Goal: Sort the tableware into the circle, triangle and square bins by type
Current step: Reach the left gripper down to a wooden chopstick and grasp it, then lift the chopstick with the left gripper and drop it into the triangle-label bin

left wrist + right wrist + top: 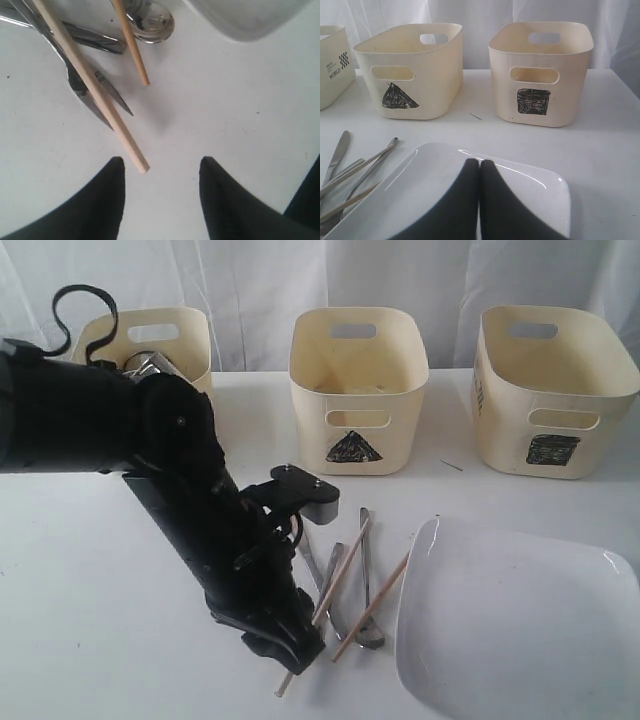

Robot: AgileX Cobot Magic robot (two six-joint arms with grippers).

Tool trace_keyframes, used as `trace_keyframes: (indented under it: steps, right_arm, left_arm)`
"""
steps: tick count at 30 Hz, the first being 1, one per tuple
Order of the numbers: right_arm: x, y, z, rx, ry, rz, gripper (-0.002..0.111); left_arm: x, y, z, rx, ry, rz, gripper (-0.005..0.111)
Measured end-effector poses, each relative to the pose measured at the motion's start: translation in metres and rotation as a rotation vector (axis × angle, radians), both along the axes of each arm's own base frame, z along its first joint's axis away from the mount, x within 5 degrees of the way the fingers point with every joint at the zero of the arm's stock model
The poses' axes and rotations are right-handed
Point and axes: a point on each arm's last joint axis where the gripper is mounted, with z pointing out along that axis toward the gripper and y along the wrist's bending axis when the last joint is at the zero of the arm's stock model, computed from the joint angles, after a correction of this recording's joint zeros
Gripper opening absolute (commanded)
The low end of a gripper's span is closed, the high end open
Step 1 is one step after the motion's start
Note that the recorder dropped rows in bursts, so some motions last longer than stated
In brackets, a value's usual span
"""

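My left fingers (102,205) hang wide around the tip of one chopstick (88,80) lying across the cutlery (102,44) on the surface (225,110), so closing here may pinch only that tip, letting it pivot and slip, or drag the cutlery with it.

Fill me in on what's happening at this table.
A two-armed robot is sorting things into three marked bins. The left jaws stand open around the tip of a chopstick lying among cutlery, not yet gripping. The right jaws hang shut and empty by the white plate.
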Motion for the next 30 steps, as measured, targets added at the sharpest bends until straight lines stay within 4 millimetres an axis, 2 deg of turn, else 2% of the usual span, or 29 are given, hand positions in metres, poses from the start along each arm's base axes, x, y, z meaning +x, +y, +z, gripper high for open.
trace_keyframes:
  steps: [9,20,26,30]
  right_arm:
    - [0.0,0.0,0.0,0.0,0.0,0.0,0.0]
    - [0.0,0.0,0.0,0.0,0.0,0.0,0.0]
    - [0.0,0.0,0.0,0.0,0.0,0.0,0.0]
    - [0.0,0.0,0.0,0.0,0.0,0.0,0.0]
  left_arm:
    - [0.012,-0.009,-0.025,0.009,-0.015,0.066,0.051]
    - [0.015,-0.016,-0.05,0.049,-0.02,0.059,0.051]
    - [0.015,-0.016,-0.055,0.062,-0.011,0.056,0.05]
    - [0.015,-0.016,-0.055,0.064,-0.014,0.053,0.038]
